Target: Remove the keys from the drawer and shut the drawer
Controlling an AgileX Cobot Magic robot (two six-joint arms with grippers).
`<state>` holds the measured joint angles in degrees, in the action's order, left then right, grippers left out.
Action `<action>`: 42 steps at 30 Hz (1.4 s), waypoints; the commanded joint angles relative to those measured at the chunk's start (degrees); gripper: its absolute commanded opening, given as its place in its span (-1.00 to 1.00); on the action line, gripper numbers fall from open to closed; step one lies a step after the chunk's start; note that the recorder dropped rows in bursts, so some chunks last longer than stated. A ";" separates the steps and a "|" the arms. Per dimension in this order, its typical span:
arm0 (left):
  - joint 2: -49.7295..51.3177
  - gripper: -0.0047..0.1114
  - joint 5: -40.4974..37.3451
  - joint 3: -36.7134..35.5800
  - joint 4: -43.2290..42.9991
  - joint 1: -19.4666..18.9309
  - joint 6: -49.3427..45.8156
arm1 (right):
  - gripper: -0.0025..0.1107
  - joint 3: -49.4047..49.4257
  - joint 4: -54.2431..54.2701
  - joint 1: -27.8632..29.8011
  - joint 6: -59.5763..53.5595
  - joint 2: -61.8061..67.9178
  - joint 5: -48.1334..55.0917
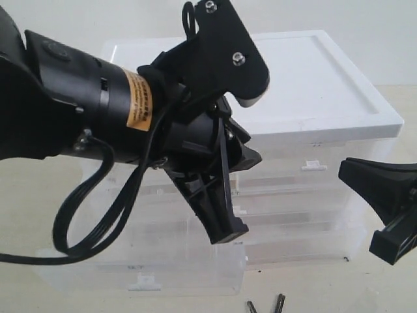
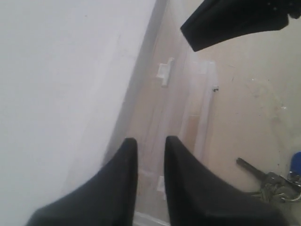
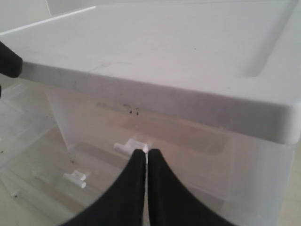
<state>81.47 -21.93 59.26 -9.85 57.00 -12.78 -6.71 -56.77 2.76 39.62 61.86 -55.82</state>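
Out of the drawer [image 1: 189,279] and down on the tabletop [image 1: 326,293] — the keys [image 2: 270,182], a silver bunch with a blue fob [image 2: 296,162], lying just in front of the cabinet [image 1: 313,208] and seen in the exterior view only as two tips at the lower edge. Drawer not yet closed: pulled well forward at the cabinet's lower left, white tab handle [image 1: 144,284] and small dark label [image 1: 135,267] on its front. Left gripper [image 2: 150,141] close to the cabinet front, over the right end of the open drawer in the exterior view, fingers parted by a narrow gap with nothing between them. Right gripper [image 3: 146,153] off to the right, before another tab handle [image 3: 129,147] under the white lid [image 3: 164,56] — fingers pressed tight together, empty.
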 commanded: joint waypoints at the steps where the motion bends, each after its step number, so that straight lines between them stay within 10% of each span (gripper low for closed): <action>1: -4.21 -0.84 -1.48 -0.02 0.34 3.29 -0.98 | -0.96 -0.40 -3.26 0.13 0.53 0.06 -1.81; 21: -6.83 -0.84 -21.19 -5.25 12.00 14.19 -11.42 | -0.96 -0.40 -3.38 0.13 0.53 0.06 -1.91; 32: -6.83 -0.84 -23.76 -8.19 -19.08 14.07 16.38 | -0.96 -0.40 -3.39 0.13 0.77 0.06 -2.48; 42: -6.83 -0.84 -21.54 -8.19 -23.24 8.99 18.02 | -0.96 -0.40 -3.49 0.13 0.90 0.06 -2.57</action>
<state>74.70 -43.65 51.29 -30.45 67.82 4.32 -6.80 -60.00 2.76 40.46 61.86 -57.81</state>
